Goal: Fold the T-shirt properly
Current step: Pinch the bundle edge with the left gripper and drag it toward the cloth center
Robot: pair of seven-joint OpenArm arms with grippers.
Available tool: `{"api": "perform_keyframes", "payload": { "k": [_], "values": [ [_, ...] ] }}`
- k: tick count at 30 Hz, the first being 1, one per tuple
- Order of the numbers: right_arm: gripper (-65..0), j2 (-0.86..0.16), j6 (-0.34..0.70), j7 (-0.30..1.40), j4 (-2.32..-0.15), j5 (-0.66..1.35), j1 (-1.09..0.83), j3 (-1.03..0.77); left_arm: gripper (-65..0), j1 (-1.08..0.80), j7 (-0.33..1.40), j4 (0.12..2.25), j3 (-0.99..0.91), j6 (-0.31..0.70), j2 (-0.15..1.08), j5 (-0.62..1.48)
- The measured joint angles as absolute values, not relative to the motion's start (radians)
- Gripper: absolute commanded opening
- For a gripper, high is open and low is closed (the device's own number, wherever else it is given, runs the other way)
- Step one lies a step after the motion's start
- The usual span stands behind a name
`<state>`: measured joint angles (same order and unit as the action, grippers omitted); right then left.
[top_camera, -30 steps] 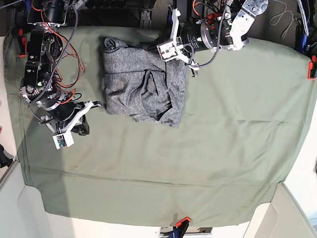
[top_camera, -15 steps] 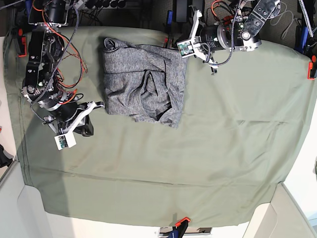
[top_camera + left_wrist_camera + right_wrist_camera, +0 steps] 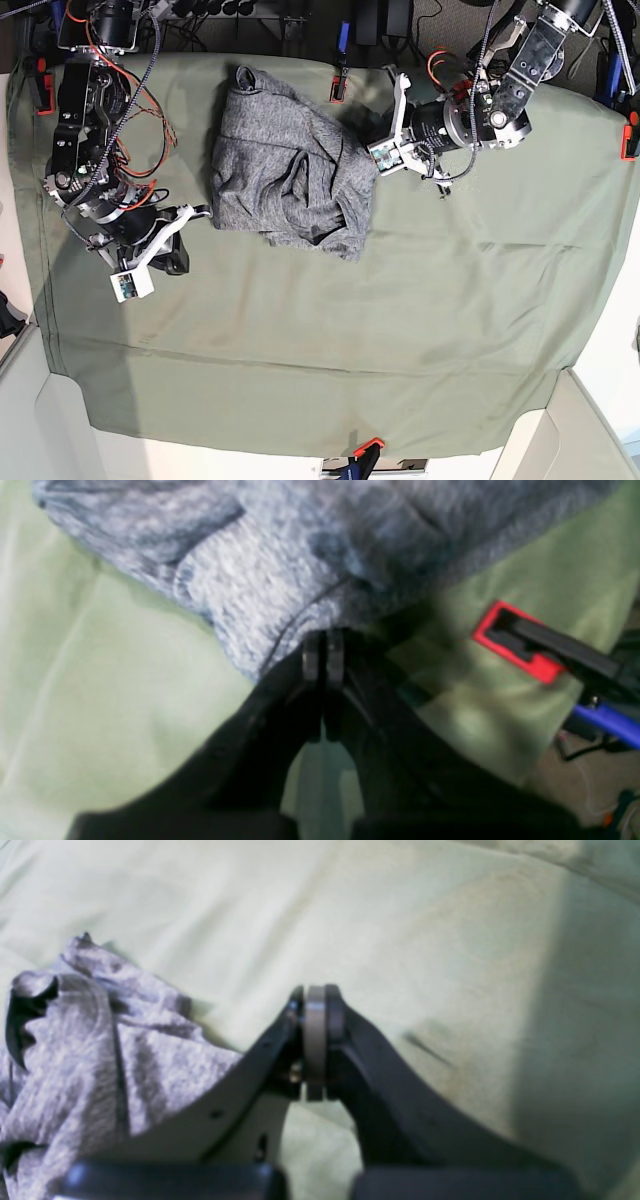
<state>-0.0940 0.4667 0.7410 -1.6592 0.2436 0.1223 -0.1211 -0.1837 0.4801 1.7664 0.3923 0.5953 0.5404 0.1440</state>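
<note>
The heather-grey T-shirt (image 3: 285, 165) lies bunched and creased on the olive table cloth (image 3: 420, 320), at the back and left of the middle. My left gripper (image 3: 378, 152) is at the shirt's right edge. In the left wrist view it (image 3: 323, 655) is shut, with the shirt's hem (image 3: 280, 555) right at its tips. My right gripper (image 3: 196, 212) is just off the shirt's lower left corner. In the right wrist view it (image 3: 315, 1015) is shut and empty over the cloth, with the shirt (image 3: 75, 1040) to its left.
A red and black clamp (image 3: 338, 85) holds the cloth at the back edge near the left gripper, and it also shows in the left wrist view (image 3: 515, 642). Other clamps sit at the right edge (image 3: 628, 135) and the front edge (image 3: 368, 447). Loose cables hang by the right arm (image 3: 140, 110).
My left gripper moved from the back edge forward to the shirt's right edge. The shirt's back edge changed from flat to peaked at the back left. The right arm barely moved.
</note>
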Motion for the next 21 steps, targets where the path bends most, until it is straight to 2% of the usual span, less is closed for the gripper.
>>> {"api": "perform_keyframes", "payload": {
  "k": [9,11,15,21],
  "values": [
    [-65.0,-0.094,0.467,0.741,-1.659,0.242,0.122,-0.121,-65.0,-0.012,0.443,1.578,0.4,0.665,0.536,0.216],
    [-65.0,-0.094,0.467,0.741,-1.659,0.244,0.122,-0.121,-65.0,0.05,0.437,1.511,0.399,0.609,0.527,0.209],
    [-65.0,-0.094,0.467,0.741,-1.658,0.242,0.12,-0.121,-65.0,0.156,0.456,1.39,0.388,0.575,0.538,0.185],
    [-65.0,-0.094,0.467,0.742,-1.658,0.246,0.115,-0.121,-65.0,0.243,0.426,1.302,0.392,0.583,0.522,0.18]
  ]
}}
